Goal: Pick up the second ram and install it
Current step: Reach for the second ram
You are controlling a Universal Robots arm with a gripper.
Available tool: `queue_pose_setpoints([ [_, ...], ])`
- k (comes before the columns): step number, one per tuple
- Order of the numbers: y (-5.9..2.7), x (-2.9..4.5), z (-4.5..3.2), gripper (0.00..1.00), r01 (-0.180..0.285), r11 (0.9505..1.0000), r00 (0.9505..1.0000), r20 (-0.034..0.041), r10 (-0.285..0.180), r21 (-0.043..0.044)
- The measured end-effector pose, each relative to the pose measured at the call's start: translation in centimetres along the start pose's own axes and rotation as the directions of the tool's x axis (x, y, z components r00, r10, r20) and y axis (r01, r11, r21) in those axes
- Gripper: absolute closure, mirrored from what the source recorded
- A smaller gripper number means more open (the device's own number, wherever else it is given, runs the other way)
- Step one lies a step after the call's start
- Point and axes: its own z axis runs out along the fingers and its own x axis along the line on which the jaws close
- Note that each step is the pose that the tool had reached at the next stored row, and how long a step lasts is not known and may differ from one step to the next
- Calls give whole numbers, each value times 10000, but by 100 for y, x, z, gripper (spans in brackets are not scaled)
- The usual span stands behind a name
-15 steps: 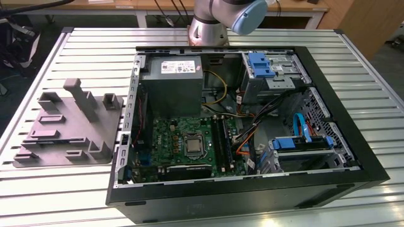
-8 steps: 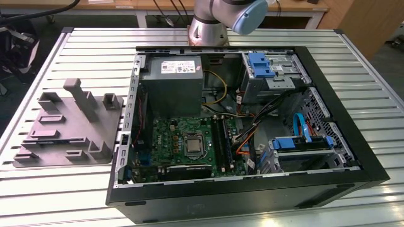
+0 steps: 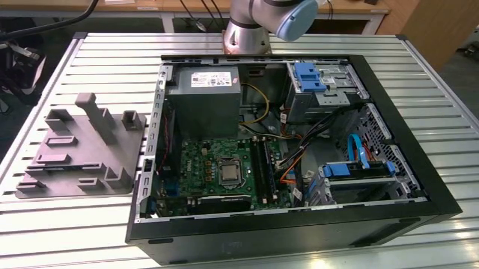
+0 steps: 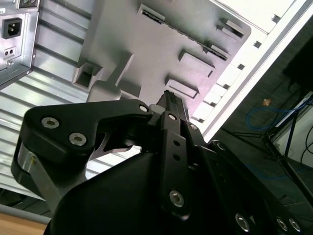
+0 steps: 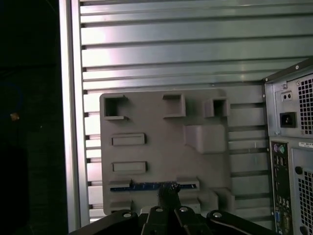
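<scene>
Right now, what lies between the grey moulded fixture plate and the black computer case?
A bare strip of silver slatted table separates plate and case, in the first wrist view.

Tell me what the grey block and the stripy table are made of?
The grey block is probably matte moulded plastic: dull, even grey, with rounded shapes. The table looks like bare metal, likely aluminium: silvery ribbed slats that shine.

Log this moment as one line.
tool: above grey fixture plate, nearest second ram | second ram: in plate's slot, not lifted | PC case: open, beside plate
</scene>
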Motion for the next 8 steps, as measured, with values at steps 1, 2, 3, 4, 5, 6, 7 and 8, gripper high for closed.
queue_pose_setpoints([
  [1,-12,3,10,90,0,10000,10000,-5,0,1],
  [2,-24,4,19,90,0,10000,10000,-10,0,0],
  [3,-36,6,28,90,-1,10000,10000,-15,1,1],
  [4,-49,6,37,90,0,10000,10000,-22,0,1],
  [5,-63,6,46,90,0,10000,10000,-29,0,2],
  [6,-75,6,55,90,0,10000,10000,-36,1,3],
  [7,-88,7,65,90,-1,10000,10000,-42,1,3],
  [8,-101,8,74,90,-2,10000,10000,-49,2,4],
])
